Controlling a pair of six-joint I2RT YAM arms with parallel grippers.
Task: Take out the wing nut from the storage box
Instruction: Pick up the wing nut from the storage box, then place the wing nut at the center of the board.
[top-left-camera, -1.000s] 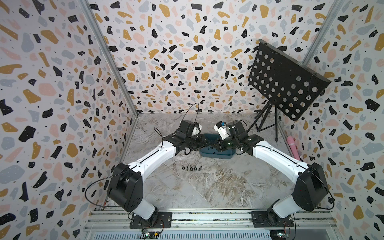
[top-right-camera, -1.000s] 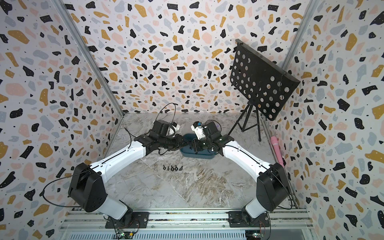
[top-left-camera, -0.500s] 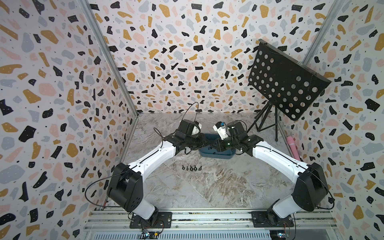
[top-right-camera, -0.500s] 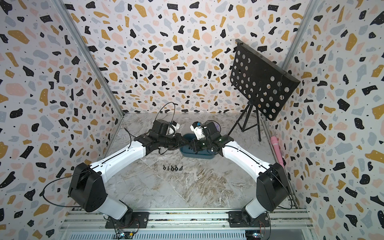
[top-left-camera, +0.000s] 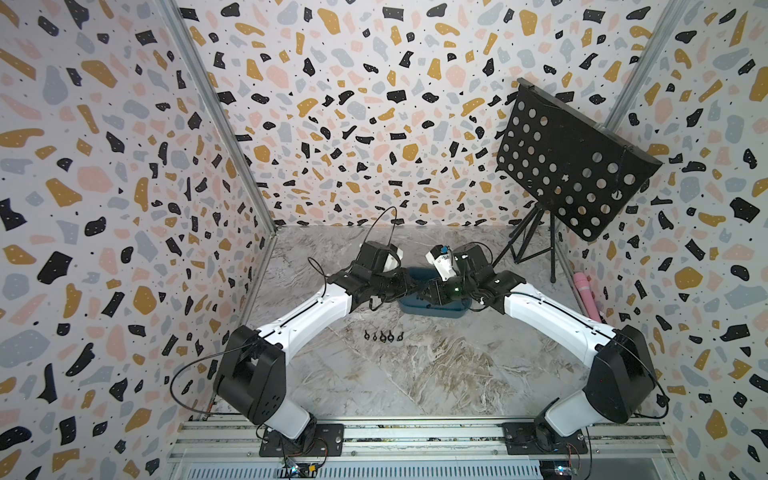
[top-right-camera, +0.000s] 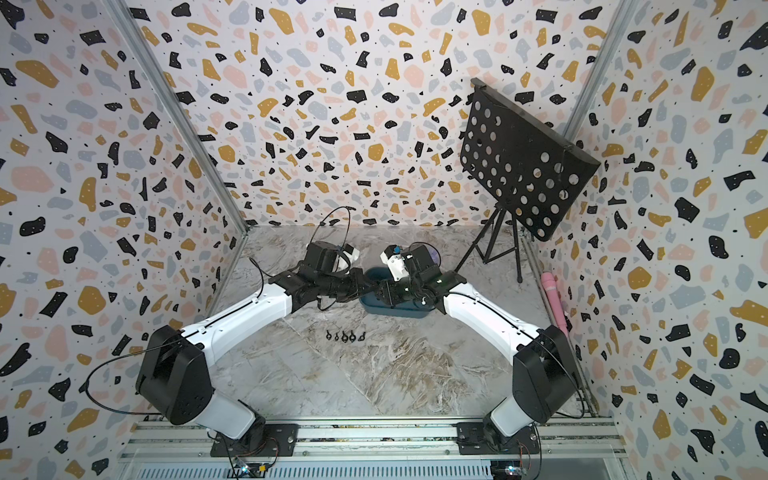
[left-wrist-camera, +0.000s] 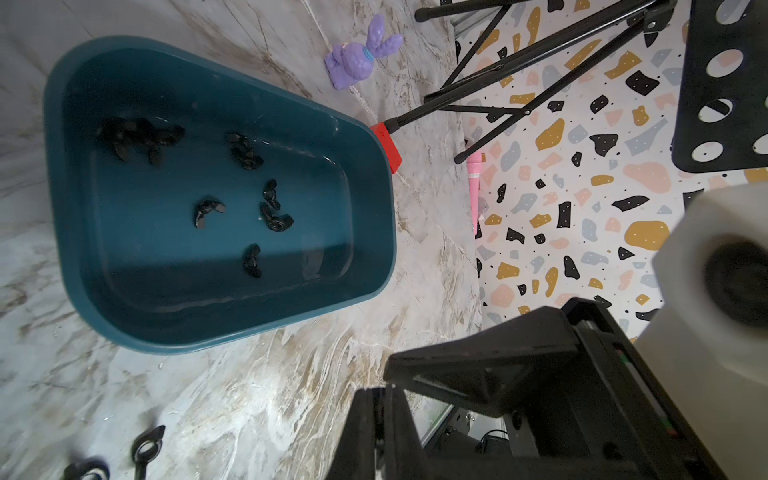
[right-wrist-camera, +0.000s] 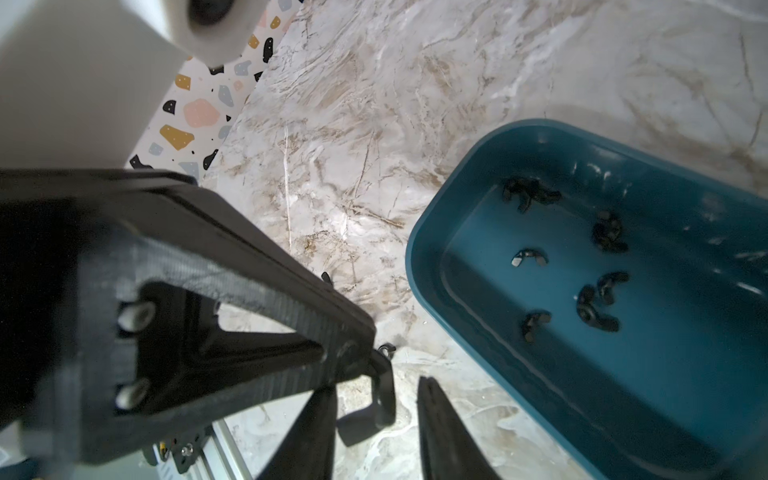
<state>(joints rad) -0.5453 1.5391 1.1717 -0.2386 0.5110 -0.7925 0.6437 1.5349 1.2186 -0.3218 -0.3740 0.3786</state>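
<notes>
A: Well, hands?
B: Left hand (right-wrist-camera: 365, 353) pinching one wing nut (right-wrist-camera: 385, 392); right hand (right-wrist-camera: 376, 386) spread around it, by the one storage box (top-left-camera: 432, 311) on the counter (top-left-camera: 415, 374).
A: Loose ones?
B: Five nuts (top-left-camera: 383, 336) rowed nearby, more inside.

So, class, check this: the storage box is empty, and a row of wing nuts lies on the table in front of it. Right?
Not quite. The storage box is not empty: the left wrist view shows several loose wing nuts on its floor. The row of wing nuts does lie on the table in front of it, as a top view shows.
</notes>
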